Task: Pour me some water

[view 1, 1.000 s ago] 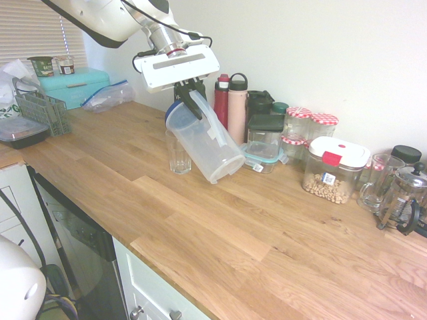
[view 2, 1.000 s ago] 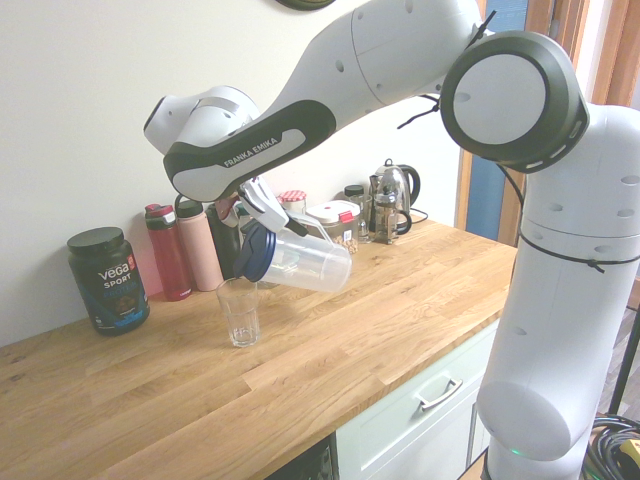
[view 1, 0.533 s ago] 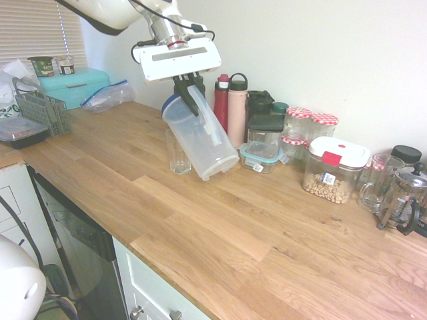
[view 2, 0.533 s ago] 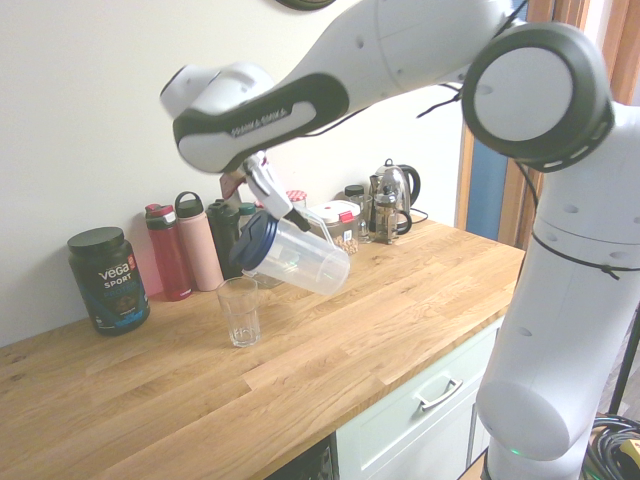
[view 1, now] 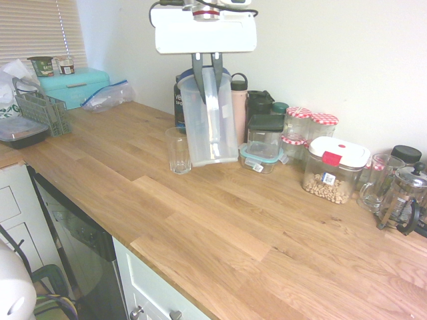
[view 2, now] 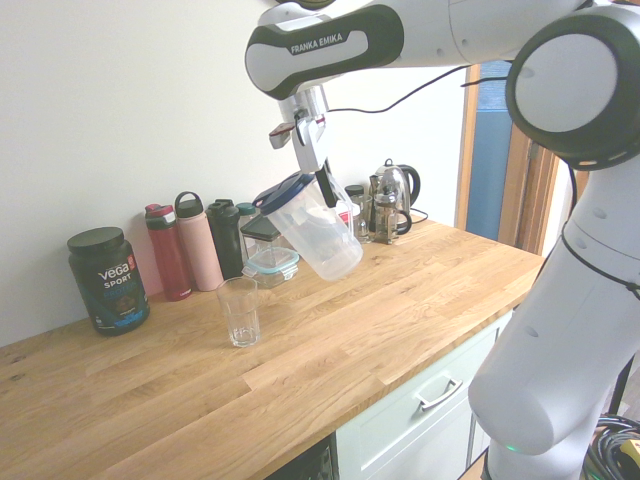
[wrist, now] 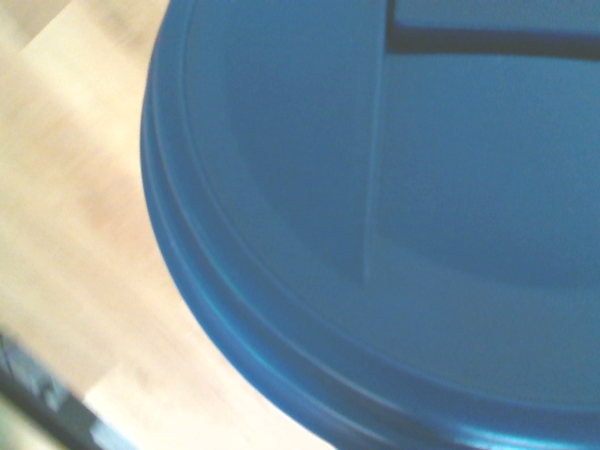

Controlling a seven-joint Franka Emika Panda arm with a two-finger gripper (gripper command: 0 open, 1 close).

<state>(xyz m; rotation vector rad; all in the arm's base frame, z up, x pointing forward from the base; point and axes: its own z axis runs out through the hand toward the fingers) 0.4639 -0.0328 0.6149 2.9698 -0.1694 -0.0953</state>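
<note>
A clear plastic pitcher (view 1: 210, 123) with a blue lid hangs just above the counter, clearly tilted. My gripper (view 1: 207, 75) is shut on its handle from above. In the second exterior view the pitcher (view 2: 315, 228) leans well over, its lid end toward the wall, below the gripper (view 2: 322, 182). An empty-looking drinking glass (view 1: 178, 151) stands on the wood just left of the pitcher, apart from it; the same glass (view 2: 239, 311) shows in the second exterior view. The blue lid (wrist: 375, 216) fills the wrist view. I cannot make out water in either vessel.
Bottles (view 1: 238, 107), lidded containers (view 1: 265, 137), jars (view 1: 335, 170) and a French press (view 1: 402, 200) line the wall. A black tub (view 2: 108, 280) stands at the far end. A teal box (view 1: 73, 85) and dish rack (view 1: 43, 110) sit left. The counter's front edge (view 1: 120, 243) is near.
The pitcher has swung from steeply tipped, spout over the glass, partway back toward upright. The gripper rose and turned with it, moving away from the glass.
</note>
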